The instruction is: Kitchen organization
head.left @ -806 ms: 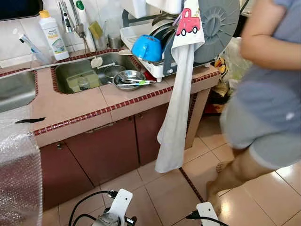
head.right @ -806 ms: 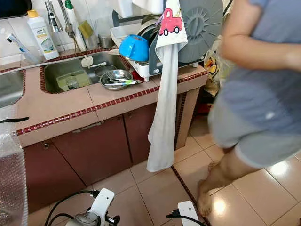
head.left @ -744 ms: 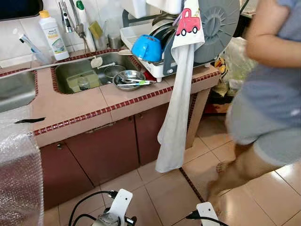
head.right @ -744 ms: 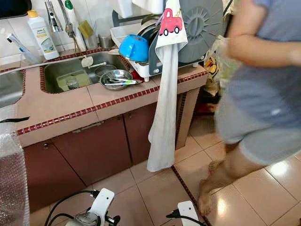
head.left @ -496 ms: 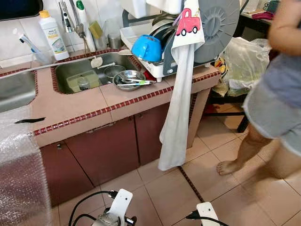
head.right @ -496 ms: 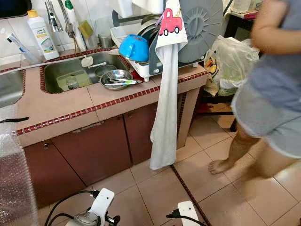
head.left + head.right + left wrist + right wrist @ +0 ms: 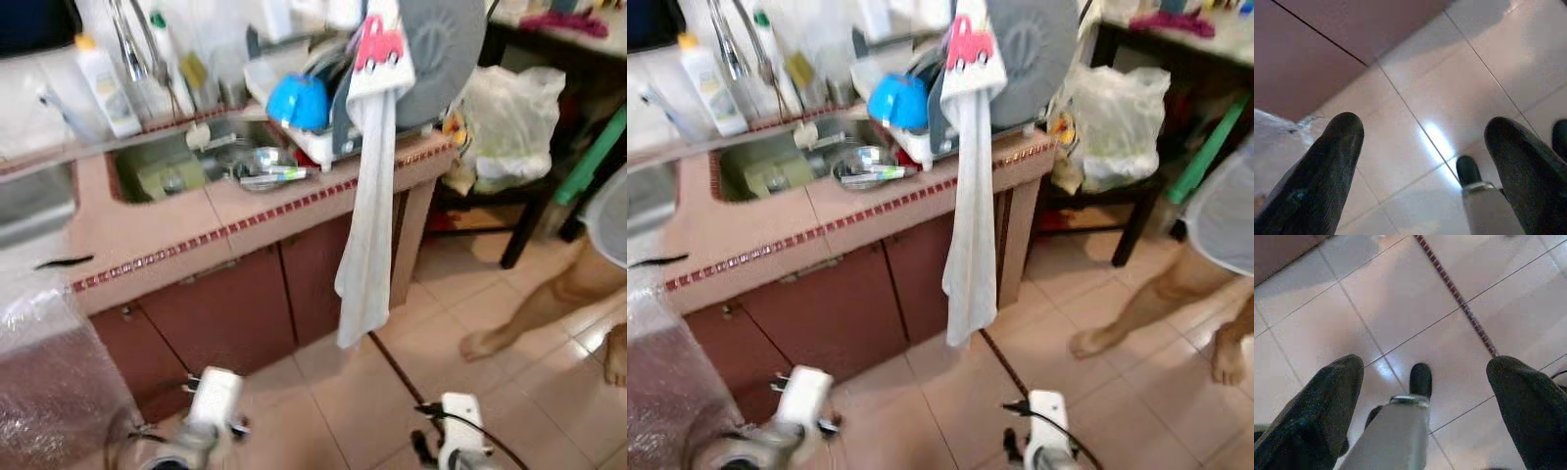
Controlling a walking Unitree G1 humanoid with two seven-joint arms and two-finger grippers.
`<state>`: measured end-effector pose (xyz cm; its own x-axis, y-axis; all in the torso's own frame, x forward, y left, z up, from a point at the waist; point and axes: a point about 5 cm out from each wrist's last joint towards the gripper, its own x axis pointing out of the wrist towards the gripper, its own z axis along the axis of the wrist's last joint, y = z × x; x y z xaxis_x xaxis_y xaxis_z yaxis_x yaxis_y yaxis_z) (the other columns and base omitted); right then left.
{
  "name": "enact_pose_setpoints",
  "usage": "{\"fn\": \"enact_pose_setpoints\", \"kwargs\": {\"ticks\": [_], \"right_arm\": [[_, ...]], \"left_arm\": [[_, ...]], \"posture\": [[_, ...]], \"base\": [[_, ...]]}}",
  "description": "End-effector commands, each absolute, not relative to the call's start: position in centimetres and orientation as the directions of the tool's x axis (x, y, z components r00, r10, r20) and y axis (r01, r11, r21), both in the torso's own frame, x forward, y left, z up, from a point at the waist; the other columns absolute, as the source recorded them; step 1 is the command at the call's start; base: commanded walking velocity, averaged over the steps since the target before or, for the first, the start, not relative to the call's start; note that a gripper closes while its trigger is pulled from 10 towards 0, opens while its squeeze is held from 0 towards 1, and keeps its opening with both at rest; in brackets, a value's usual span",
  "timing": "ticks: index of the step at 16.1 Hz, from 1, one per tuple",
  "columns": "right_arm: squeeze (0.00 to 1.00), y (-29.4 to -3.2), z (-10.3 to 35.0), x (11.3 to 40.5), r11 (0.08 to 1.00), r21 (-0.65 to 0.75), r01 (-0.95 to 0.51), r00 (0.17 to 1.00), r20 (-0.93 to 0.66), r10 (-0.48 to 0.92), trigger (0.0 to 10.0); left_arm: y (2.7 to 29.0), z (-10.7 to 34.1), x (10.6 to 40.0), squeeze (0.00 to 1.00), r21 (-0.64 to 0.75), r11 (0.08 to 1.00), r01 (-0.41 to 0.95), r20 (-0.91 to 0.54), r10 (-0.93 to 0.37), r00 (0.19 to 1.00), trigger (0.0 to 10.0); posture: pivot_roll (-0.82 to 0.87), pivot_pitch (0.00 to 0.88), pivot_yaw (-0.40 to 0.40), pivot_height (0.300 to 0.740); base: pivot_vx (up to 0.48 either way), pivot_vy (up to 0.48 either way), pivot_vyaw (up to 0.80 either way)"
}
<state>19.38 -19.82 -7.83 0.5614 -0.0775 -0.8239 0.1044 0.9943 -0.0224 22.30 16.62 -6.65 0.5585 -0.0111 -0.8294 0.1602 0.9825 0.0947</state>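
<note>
- Kitchen counter of pink tile with a red-brown edge runs across the upper left of the head views, maroon cabinets below it and pale floor tiles in front.
- Sink, recessed at about 11 o'clock from the robot, holds a green tub and a steel bowl at its near right corner, utensils lying across it. Presumably they were left there to be washed or sorted.
- Dish rack stands on the counter's right end at roughly 12 o'clock. Plates sit on edge in it and a blue bowl is tipped mouth-down, a placement that lets water drain.
- White towel hangs from the rack over the counter edge. Its long axis is vertical and its free end points at the floor, hanging close to it.
- Soap bottle stands upright against the back wall; blur hides the label.
- Left gripper hangs low over the floor, fingers spread wide, empty.
- Right gripper is likewise low, spread apart and empty.
- A person's bare legs stand at about 3 o'clock, well apart from both arms.
- Judgement: no item engaged yet; the robot is apparently approaching the counter.
</note>
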Motion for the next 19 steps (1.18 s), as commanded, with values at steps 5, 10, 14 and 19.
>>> {"fn": "enact_pose_setpoints", "kwargs": {"ticks": [5, 10, 14, 19], "right_arm": [[0.0, -19.2, -8.2, 18.9, 0.996, 0.005, 0.089, 0.543, -0.838, -0.044, 10.0], [0.0, -18.2, -8.0, 19.5, 0.997, -0.018, -0.08, 0.547, -0.837, 0.029, 10.0], [0.0, -16.8, -7.6, 20.5, 0.987, -0.01, -0.159, 0.551, -0.831, 0.08, 10.0], [0.0, -16.1, -6.8, 21.9, 0.996, 0.03, -0.089, 0.604, -0.793, 0.078, 10.0]], "left_arm": [[16.1, -7.3, 21.3, 0.0, 0.075, 0.989, 0.129, -0.845, -0.006, 0.534, 10.0], [17.3, -7.4, 20.8, 0.0, 0.09, 0.994, 0.066, -0.838, 0.039, 0.545, 10.0], [19.0, -7.9, 19.6, 0.0, 0.12, 0.993, 0.018, -0.844, 0.092, 0.528, 10.0], [19.1, -7.5, 20.1, 0.0, 0.081, 0.996, 0.041, -0.812, 0.042, 0.582, 10.0]], "posture": [[-0.05, 0.0, 0.093, 0.74], [0.04, 0.0, 0.016, 0.74], [0.12, 0.0, -0.022, 0.74], [0.11, 0.0, 0.004, 0.74]], "base": [[0.0, 0.0, 0.0], [0.0, 0.0, 0.0], [0.0, 0.0, 0.0], [0.0, 0.0, 0.0]]}}
